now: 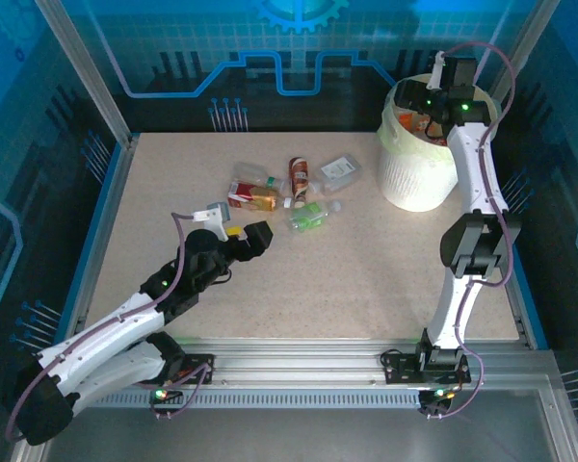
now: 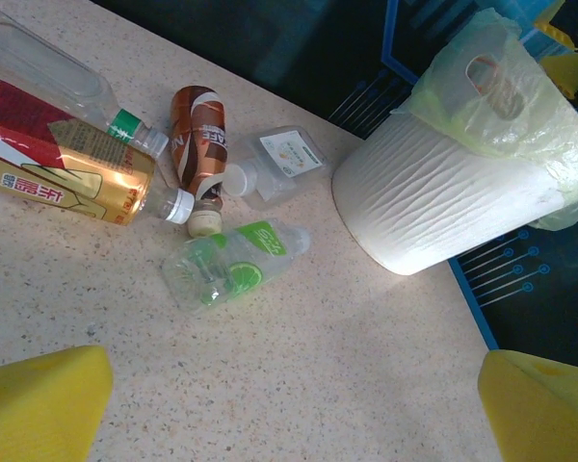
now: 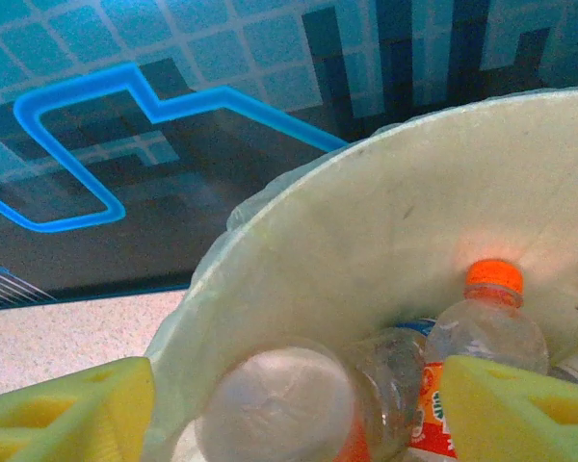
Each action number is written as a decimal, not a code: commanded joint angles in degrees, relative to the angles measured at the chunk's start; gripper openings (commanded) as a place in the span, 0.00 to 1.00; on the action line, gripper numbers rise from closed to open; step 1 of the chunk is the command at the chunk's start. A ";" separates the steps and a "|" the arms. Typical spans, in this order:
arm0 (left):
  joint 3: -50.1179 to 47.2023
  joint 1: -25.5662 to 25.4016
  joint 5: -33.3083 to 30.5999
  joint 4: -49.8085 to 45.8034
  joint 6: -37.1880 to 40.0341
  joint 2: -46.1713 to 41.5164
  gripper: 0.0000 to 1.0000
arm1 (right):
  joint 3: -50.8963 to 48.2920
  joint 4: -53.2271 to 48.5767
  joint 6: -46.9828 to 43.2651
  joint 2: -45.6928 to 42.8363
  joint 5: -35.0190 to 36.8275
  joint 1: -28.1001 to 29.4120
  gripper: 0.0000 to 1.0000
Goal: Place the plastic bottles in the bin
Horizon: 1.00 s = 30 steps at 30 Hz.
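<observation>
Fingers (image 3: 67, 414) of right gripper (image 3: 289, 419) parted over bin (image 3: 366, 221), nothing between them. Left gripper (image 2: 289, 414) spread, empty. Several bottles (image 3: 486, 327) binned; about five remain toward table (image 1: 366, 279) far edge.

Speckled table (image 1: 356, 279) with bottles (image 1: 291, 198), bin (image 1: 416, 178)

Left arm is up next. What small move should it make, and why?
Probably ease the left gripper forward and down over the green-label bottle. Its jaws stand open, and that bottle lies nearest in front of it, on its side.
</observation>
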 commanded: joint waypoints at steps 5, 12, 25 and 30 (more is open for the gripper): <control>-1.09 0.73 -1.33 -1.06 -1.34 0.38 0.99 | 0.37 -2.02 0.73 -3.73 1.76 0.44 0.90; -1.01 1.18 -1.11 -1.82 -2.00 1.09 0.99 | -4.60 -0.19 1.48 -8.69 4.26 0.45 1.00; 0.79 3.69 -1.60 -6.04 -5.12 3.87 0.99 | -15.58 3.84 3.48 -20.61 1.76 0.42 1.00; 2.20 5.11 -1.45 -8.44 -5.95 5.02 0.99 | -22.08 6.40 3.78 -27.38 -1.37 0.41 1.00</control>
